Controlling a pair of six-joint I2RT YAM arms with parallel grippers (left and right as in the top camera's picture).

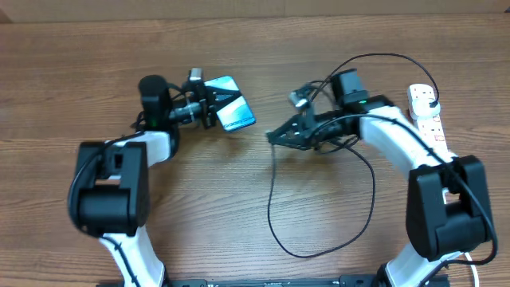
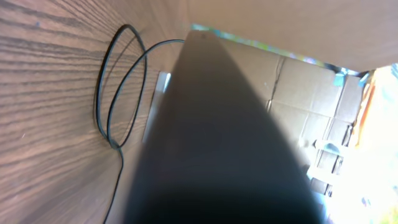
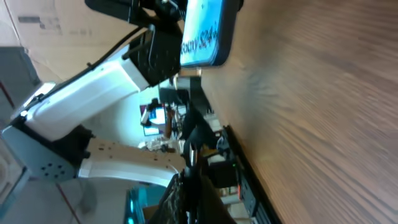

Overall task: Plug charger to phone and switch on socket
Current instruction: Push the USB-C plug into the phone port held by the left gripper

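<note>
My left gripper (image 1: 213,104) is shut on the phone (image 1: 235,113) and holds it tilted above the table, blue screen up. In the left wrist view a dark gripper finger fills the middle of the frame. My right gripper (image 1: 273,135) is shut on the connector end of the charger (image 1: 269,199), a short gap right of the phone. In the right wrist view the closed fingers (image 3: 189,183) point the tip toward the phone (image 3: 205,28). The socket (image 1: 426,119) lies at the far right, with the charger's other end at its top.
The black cable lies in a wide loop on the table between the arms, also seen in the left wrist view (image 2: 102,93). The left arm's white link (image 3: 93,74) is behind the phone. The socket's thick white cord runs down past the right arm's base (image 1: 446,207).
</note>
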